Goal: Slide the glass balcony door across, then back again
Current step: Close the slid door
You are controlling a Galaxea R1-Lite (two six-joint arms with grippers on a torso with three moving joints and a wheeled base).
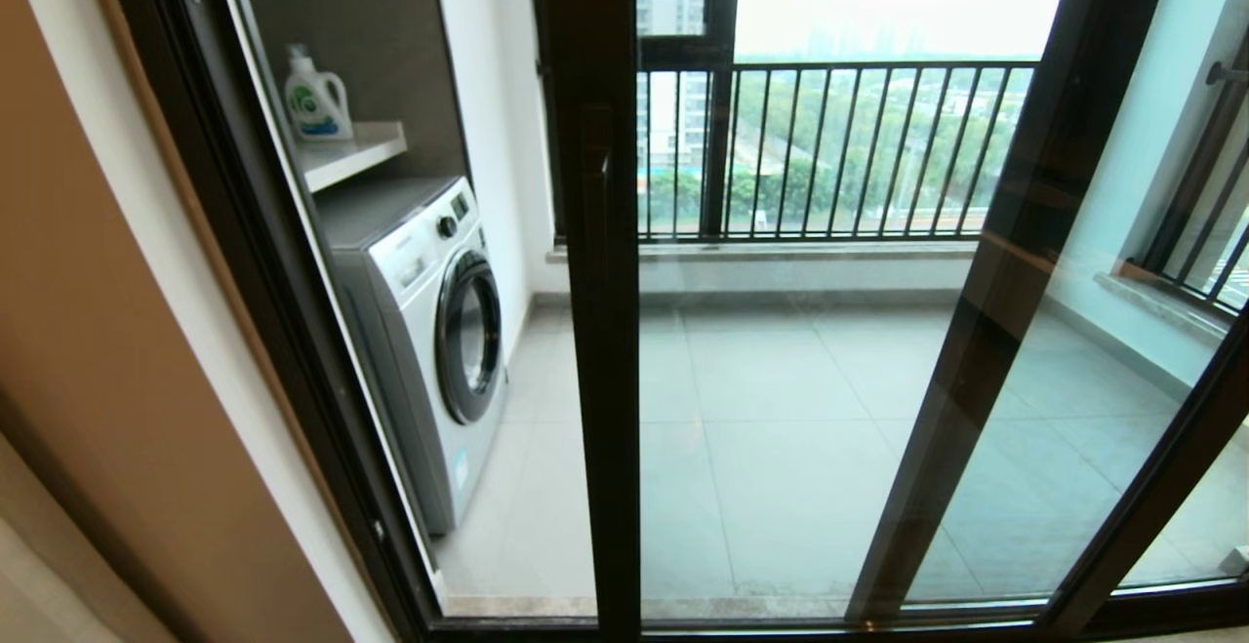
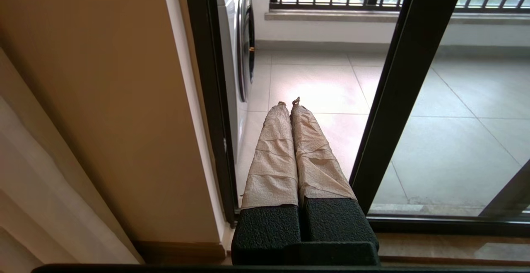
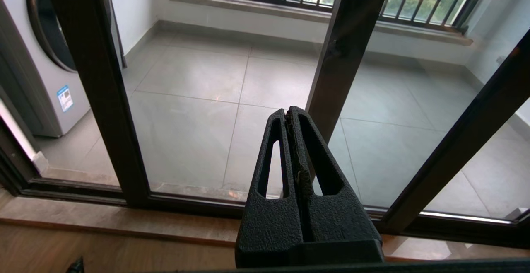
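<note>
The glass balcony door (image 1: 781, 409) is a tall clear pane in a dark frame. Its leading upright (image 1: 595, 350) carries a slim vertical handle (image 1: 606, 184). It stands slid partway, leaving an open gap between this upright and the dark jamb (image 1: 293, 331) on the left. My left gripper (image 2: 289, 102), fingers wrapped in beige tape, is shut on nothing and points into that gap, just beside the upright (image 2: 397, 99). My right gripper (image 3: 288, 110), black, is shut and empty in front of the glass, to the right of the upright (image 3: 99, 99). Neither gripper shows in the head view.
A second like-framed panel has its upright (image 1: 1015, 282) slanting behind the door glass. On the balcony stand a white washing machine (image 1: 429, 331), a shelf with a detergent bottle (image 1: 315, 97) and a window with black railing bars (image 1: 829, 145). A beige wall (image 2: 103, 99) is at left.
</note>
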